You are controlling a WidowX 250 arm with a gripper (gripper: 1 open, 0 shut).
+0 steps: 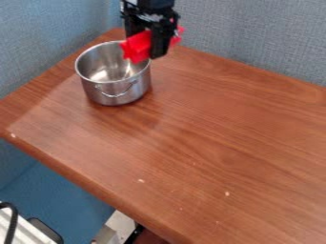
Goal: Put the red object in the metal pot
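The hand (151, 38) points straight down and holds the red block (140, 45) clamped between its dark fingers, the block hanging in the air at the far right edge of the metal pot (112, 73), just above its rim. The pot stands upright near the back left corner of the wooden counter (204, 143), its thin wire handle lying down against the near side.

Black robot arm (149, 8) entering from the top edge, boxy dark wrist housing, narrow black gripper (148, 45) with two short straight fingers, matte finish, details of screws and cables too blurred to tell
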